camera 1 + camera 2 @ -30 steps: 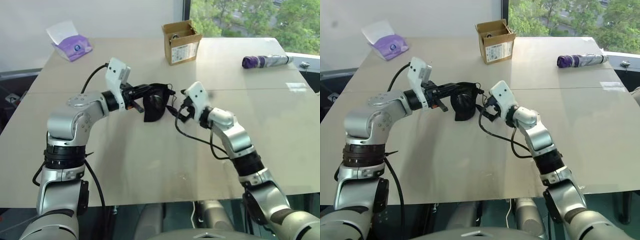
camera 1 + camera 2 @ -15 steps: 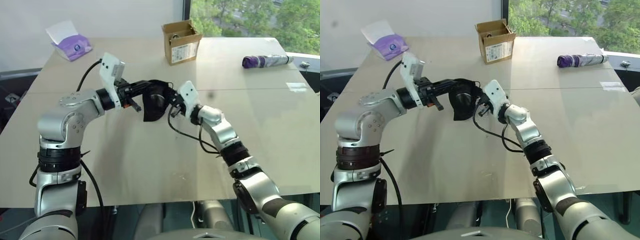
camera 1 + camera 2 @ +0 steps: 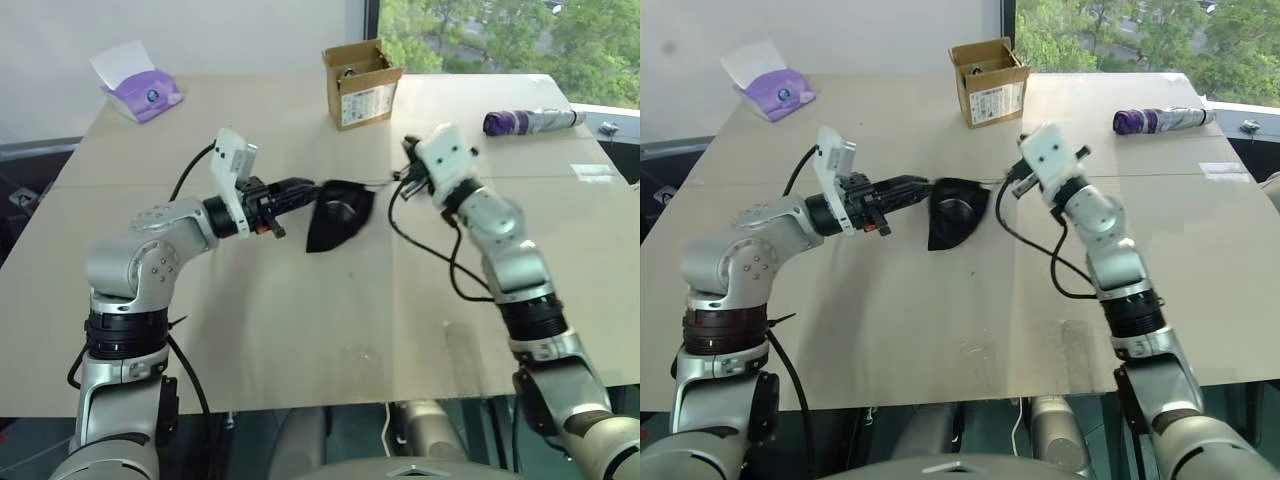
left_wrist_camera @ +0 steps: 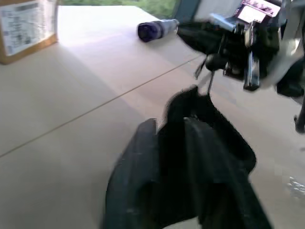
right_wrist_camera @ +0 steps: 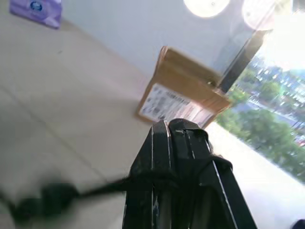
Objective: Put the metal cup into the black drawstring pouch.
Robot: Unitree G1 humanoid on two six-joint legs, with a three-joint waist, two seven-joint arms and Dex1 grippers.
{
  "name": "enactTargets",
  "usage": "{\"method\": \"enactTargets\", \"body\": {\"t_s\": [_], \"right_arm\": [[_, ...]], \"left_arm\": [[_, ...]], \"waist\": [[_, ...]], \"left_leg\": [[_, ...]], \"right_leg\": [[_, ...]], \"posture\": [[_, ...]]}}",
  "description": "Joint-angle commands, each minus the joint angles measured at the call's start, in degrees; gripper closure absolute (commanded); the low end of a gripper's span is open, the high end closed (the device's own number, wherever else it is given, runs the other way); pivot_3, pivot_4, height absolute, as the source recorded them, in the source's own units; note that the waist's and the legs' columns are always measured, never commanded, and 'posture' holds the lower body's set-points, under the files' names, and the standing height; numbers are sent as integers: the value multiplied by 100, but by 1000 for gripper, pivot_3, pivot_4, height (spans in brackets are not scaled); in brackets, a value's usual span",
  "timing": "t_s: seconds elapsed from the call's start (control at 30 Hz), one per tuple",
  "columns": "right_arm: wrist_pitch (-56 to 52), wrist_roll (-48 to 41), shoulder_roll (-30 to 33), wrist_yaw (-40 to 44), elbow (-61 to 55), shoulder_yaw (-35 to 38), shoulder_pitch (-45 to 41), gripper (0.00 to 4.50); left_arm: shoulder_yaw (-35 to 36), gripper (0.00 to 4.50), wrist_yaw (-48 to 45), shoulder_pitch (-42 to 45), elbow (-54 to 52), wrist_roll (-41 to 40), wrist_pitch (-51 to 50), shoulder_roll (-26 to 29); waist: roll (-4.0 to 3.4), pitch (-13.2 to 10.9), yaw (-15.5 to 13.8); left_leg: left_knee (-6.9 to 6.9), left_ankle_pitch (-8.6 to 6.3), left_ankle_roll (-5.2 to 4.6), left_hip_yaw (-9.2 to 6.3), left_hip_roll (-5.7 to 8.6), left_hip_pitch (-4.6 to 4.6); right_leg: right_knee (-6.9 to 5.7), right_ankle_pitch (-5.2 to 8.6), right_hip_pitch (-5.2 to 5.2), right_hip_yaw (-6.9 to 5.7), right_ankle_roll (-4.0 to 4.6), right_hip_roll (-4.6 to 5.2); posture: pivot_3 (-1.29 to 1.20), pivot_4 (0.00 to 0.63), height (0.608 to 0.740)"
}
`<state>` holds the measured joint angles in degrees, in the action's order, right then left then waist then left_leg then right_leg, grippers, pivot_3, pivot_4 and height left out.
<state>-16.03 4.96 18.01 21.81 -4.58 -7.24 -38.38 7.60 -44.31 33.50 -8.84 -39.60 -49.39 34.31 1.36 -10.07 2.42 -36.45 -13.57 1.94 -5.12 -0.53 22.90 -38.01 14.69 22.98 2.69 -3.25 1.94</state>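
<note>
A: Black pouch where?
B: Hanging right at the tips of the left gripper, long side pointing down. A little way off from the right gripper.
A: Right jaws?
B: Pinched tight on the cord, stretched straight to the pouch mouth.
A: Left gripper?
B: Open or shut, hard to tell.
A: Metal cup?
B: Hidden. Maybe that round lump inside.

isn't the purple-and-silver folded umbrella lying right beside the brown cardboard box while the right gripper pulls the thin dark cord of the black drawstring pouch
Not quite. The purple-and-silver folded umbrella lies well apart from the brown cardboard box, off towards the table's right edge, as the left eye view shows. The rest holds: the right gripper is shut on the thin dark cord of the black drawstring pouch.
</note>
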Motion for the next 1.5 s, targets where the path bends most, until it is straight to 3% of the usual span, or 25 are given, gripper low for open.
{"method": "enactTargets", "body": {"t_s": [0.03,0.3,0.6,0.87,0.97,1.07,1.1,1.23,1.3,1.4,1.5], "right_arm": [[-574,137,262,280,-911,-108,-66,4500],[-1344,298,449,465,-1663,-323,-176,4500],[-1718,398,415,451,-2020,-372,-165,4500],[-1836,421,420,399,-2138,-385,-80,4500],[-1845,416,439,400,-2136,-364,-72,4500],[-1864,415,458,390,-2130,-325,-68,4500],[-1875,413,471,386,-2129,-303,-58,4500],[-2040,239,410,283,-2073,26,20,4500],[-2259,-14,259,64,-1804,614,17,4500],[-2282,-64,508,-499,-619,1640,54,4500],[-1931,9,844,-667,113,1808,184,4500]], "left_arm": [[-526,2017,-111,497,-270,178,279,-194],[-1542,2017,-566,1461,912,1066,1351,-994],[-1671,2017,-856,1838,1734,1481,2056,-1589],[-1640,2017,-1052,1973,1884,1541,2204,-1797],[-1639,2755,-1102,1968,1843,1501,2113,-1858],[-1647,4175,-1109,1897,1768,1508,2055,-1883],[-1650,4332,-1107,1877,1752,1509,2038,-1893],[-1688,4331,-1049,1812,1778,1561,1914,-1917],[-1663,4331,-933,1720,1850,1533,1601,-1908],[-1921,4331,-924,1215,1782,1819,1382,-1586],[-2101,4331,-960,894,1653,2038,1469,-1355]], "waist": [[-1,0,-15],[0,1,-17],[0,0,-8],[0,0,-2],[0,0,-5],[0,0,-4],[0,0,-4],[0,0,-6],[0,0,-6],[1,3,-16],[2,3,-31]], "left_leg": [[-2,-1,-1,-1,0,0],[-11,0,-1,-1,7,1],[-8,1,-1,3,7,8],[-10,1,-2,1,7,7],[-10,1,-1,1,7,7],[-10,1,-1,1,7,7],[-10,1,-1,0,7,7],[-10,1,-2,0,7,7],[-11,1,-2,0,7,7],[-12,0,-2,1,8,4],[-10,0,-3,0,9,-2]], "right_leg": [[-1,0,-1,-1,0,0],[-3,-1,-6,-2,-1,2],[6,0,1,3,0,3],[1,0,0,2,-1,3],[2,0,0,1,-1,3],[2,0,0,1,-1,3],[2,0,0,1,-1,3],[1,0,0,1,-1,3],[1,0,0,1,-1,3],[0,0,-4,2,-1,3],[1,0,-12,0,0,5]], "posture": [[0,150,740],[0,150,740],[0,150,740],[0,150,740],[0,150,740],[0,150,740],[0,150,740],[0,150,740],[0,150,740],[0,150,740],[0,150,740]]}}
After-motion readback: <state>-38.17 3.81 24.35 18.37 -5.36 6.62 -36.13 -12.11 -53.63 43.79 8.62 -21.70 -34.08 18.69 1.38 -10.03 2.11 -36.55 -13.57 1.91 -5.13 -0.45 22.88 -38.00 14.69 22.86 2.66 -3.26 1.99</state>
